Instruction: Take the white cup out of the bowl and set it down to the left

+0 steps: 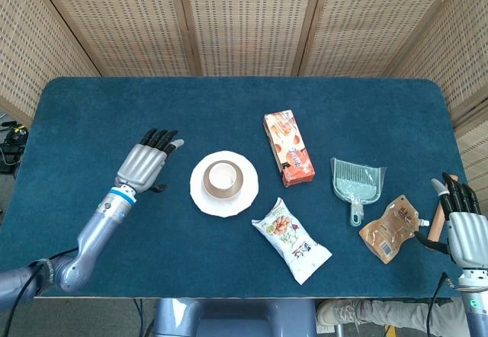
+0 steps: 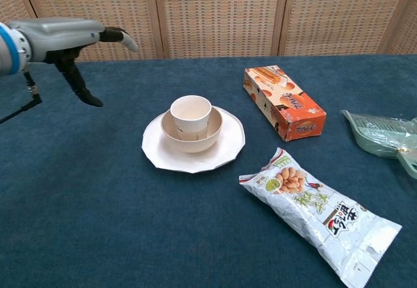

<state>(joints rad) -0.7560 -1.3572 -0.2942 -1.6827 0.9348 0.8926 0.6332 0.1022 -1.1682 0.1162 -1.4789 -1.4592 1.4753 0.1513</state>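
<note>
Your table [image 1: 114,108] carries a plate [image 2: 163,156]; on that plate sits the bowl [image 2: 208,136], and upright inside it the white cup [image 2: 191,116]. It looks light, thin and easily crushed, so take its wall above the bowl with gentle pressure. Your left hand [image 1: 145,162] hovers left of the plate, fingers [image 1: 160,136] extended, holding nothing.

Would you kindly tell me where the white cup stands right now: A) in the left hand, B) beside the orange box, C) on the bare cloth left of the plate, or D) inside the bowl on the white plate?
D: the white cup stands upright inside the bowl on the white plate, while the left hand hovers apart from it, holding nothing.
</note>
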